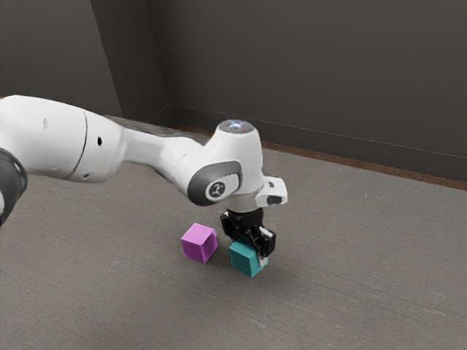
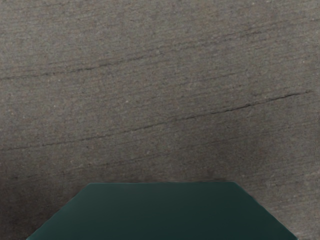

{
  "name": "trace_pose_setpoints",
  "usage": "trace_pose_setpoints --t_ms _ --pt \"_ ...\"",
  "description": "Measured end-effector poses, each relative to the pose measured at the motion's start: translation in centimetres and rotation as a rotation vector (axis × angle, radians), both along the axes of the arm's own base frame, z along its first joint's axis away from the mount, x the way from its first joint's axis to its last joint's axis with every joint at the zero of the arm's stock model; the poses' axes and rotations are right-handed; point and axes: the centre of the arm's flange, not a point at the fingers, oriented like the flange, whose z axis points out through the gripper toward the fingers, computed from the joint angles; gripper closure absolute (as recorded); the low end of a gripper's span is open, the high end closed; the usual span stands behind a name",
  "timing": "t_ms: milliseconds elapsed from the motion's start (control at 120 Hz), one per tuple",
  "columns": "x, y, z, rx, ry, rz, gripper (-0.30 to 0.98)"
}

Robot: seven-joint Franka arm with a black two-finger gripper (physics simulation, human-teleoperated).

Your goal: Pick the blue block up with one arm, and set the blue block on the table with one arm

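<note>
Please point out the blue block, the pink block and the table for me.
Blue block (image 1: 244,259): exterior view, a visible side.
Pink block (image 1: 196,243): exterior view, middle of its visible surface.
Table (image 2: 150,85): wrist view, a bare part of its top.

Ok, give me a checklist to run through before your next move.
1. Tool lined up over the blue-green block: ok.
2. Grip closed on the block from both sides: cannot tell.
3. Block raised off the table: cannot tell, no gap can be made out.
4. Purple block apart from the blue-green one: ok, table shows between them.
5. Tool backed away from the blue-green block: not ok, it is right at it.
</note>
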Motion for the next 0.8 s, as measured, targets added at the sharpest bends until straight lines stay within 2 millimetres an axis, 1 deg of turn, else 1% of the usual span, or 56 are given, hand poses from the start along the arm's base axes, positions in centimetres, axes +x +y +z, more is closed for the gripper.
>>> trace_pose_setpoints --t_ms 67,125,183,233,400,458,483,533,583,600,633,667,692,725,758,775,800 --pt "-0.5 -1.4 -1.6 0.009 0.016 -0.018 0.30" --pt "-0.7 -1.8 -3.2 0.014 0.031 -0.017 0.30" --pt "-0.7 -1.9 -3.8 0.017 0.034 -0.008 0.29" --pt "-0.7 -2.0 -3.9 0.019 0.032 0.000 0.28" --pt "-0.7 -2.1 -4.0 0.021 0.029 0.026 0.13" --pt "-0.6 -2.0 -3.5 0.022 0.021 0.036 0.10" --pt "-0.2 -1.8 -2.9 0.022 0.011 0.043 0.09" --pt "0.9 -1.8 -0.9 0.018 -0.015 0.058 0.07" --pt "2.1 -1.6 1.7 0.011 -0.040 0.077 0.06" --pt "2.4 -1.2 2.8 0.008 -0.048 0.092 0.05" --pt "3.5 1.3 6.2 -0.015 -0.071 0.166 0.05" --pt "4.4 4.4 9.7 -0.046 -0.087 0.248 0.04" --pt "4.5 6.9 13.6 -0.067 -0.116 0.302 0.03" --pt "3.7 9.8 18.4 -0.089 -0.144 0.357 0.03" --pt "2.3 12.6 22.9 -0.101 -0.169 0.402 0.02" --pt "1.5 13.9 24.8 -0.106 -0.176 0.421 0.02" --pt "0.5 15.6 26.9 -0.113 -0.179 0.444 0.02"
